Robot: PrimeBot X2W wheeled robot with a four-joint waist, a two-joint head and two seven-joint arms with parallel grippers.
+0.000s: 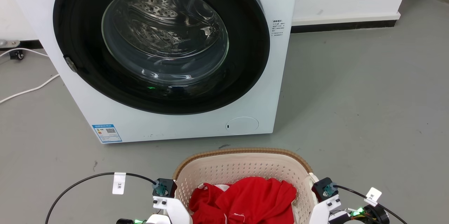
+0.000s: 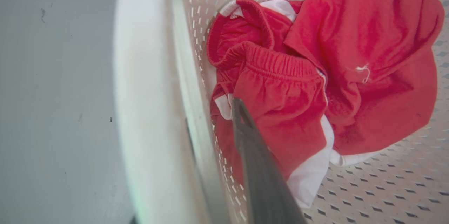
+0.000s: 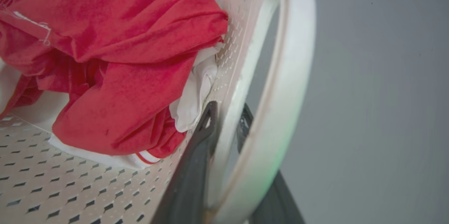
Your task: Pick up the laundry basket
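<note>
The right gripper (image 3: 228, 112) is clamping the basket (image 1: 242, 151) wall between closed jaws; the left gripper (image 2: 214, 119) is straddling the opposite wall, grip unclear. Red clothes (image 1: 245, 196) are lying between them. Beyond, a cable tag (image 1: 119, 183) is reading "3米" and the washer (image 1: 175, 126) is showing a blue QR sticker (image 1: 107, 133), print illegible.

The left arm (image 1: 172, 210) and right arm (image 1: 321, 212) come in from the near edge, wrists tipped down. The right tool (image 3: 227, 113) clamps its two dark fingers (image 3: 196, 168) across the right wall of the laundry basket (image 3: 298, 59). The left tool (image 2: 212, 112) shows one finger (image 2: 259, 168) clearly; its grip is unclear.
</note>
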